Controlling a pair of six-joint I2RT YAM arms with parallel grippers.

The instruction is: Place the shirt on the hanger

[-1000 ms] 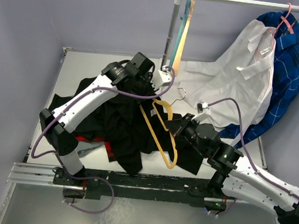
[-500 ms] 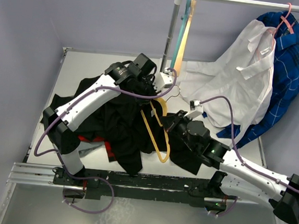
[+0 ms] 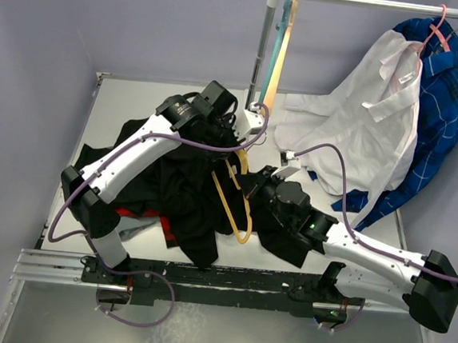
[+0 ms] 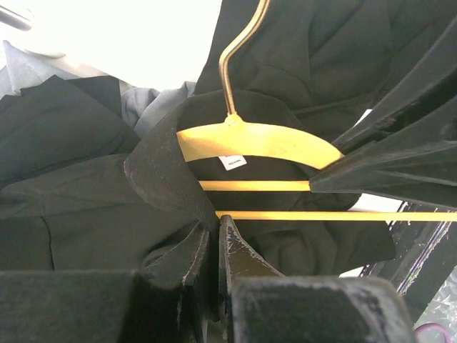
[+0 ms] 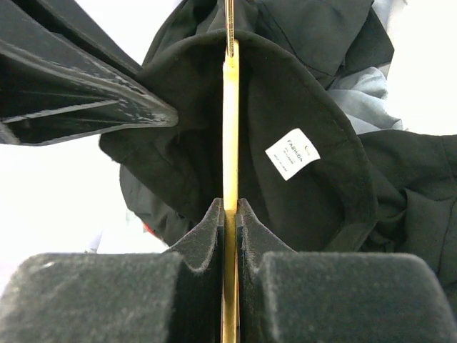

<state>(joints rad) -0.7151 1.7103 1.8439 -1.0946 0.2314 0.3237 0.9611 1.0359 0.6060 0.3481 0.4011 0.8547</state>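
Note:
The black shirt (image 3: 175, 187) lies bunched in the middle of the table. My left gripper (image 3: 237, 150) is shut on a fold of its collar (image 4: 168, 171) and holds the collar open. My right gripper (image 3: 253, 191) is shut on the shoulder of the yellow hanger (image 3: 238, 208). In the right wrist view the hanger (image 5: 230, 121) stands edge-on inside the collar, beside the white neck label (image 5: 293, 153). In the left wrist view the hanger's shoulder (image 4: 257, 139) and hook sit within the collar opening, and the right gripper's fingers (image 4: 385, 168) show at the right.
A white shirt (image 3: 361, 127) and a blue plaid shirt (image 3: 438, 118) hang from the rail (image 3: 372, 1) at the back right. Teal and peach hangers (image 3: 281, 52) hang by the rail's post. A red plaid garment (image 3: 147, 214) lies under the black shirt.
My right arm has moved left with the hanger, bringing its top into the collar held by my left gripper. The left gripper has barely moved.

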